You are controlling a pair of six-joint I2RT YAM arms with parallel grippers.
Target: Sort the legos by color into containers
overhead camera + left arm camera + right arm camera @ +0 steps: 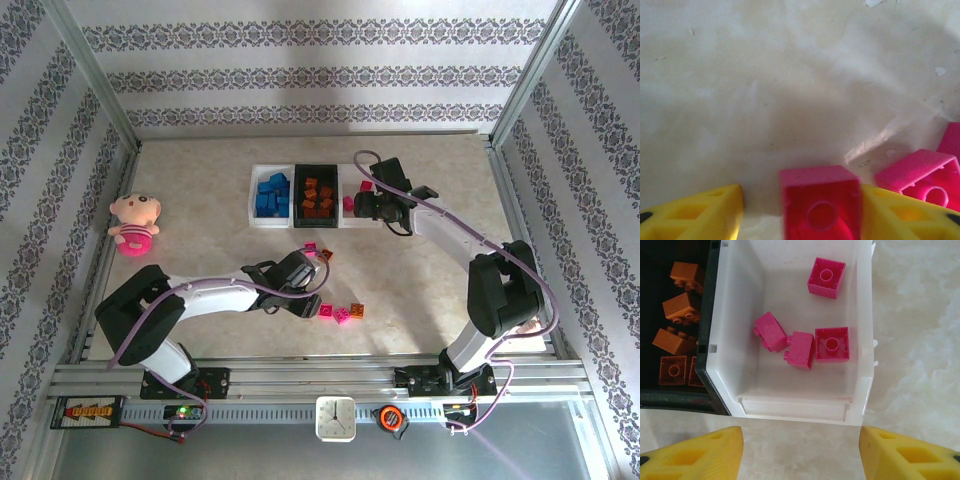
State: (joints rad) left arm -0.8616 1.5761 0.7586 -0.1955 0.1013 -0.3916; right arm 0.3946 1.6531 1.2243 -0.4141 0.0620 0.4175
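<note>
Step in hand: judged to be the pick of a magenta brick [820,200] off the tabletop [765,90], bound for the magenta bin [790,407].
Left gripper [802,212]: jaws apart around that brick, whose hollow underside faced the wrist camera. One yellow finger [900,215] was against its side, and the other stood off with a gap.
Doing it well: centre the brick so both fingers meet its flat sides together, or it would likely slide or twist. Stay clear of the neighbouring brick [920,175] just beside it.
Right gripper [801,450]: jaws apart, nothing between them, just short of the magenta bin's near wall.
Bins: three in a row.
Sorted magenta bricks [832,344]: four in the magenta bin.
Orange bricks [682,307]: at least five seen in the black bin [670,400].
Blue bricks [272,192]: a heap in the left white bin [270,222], too crowded to count.
Loose bricks [343,316]: about five on the table near the left arm, seemingly three magenta and two orange.
</note>
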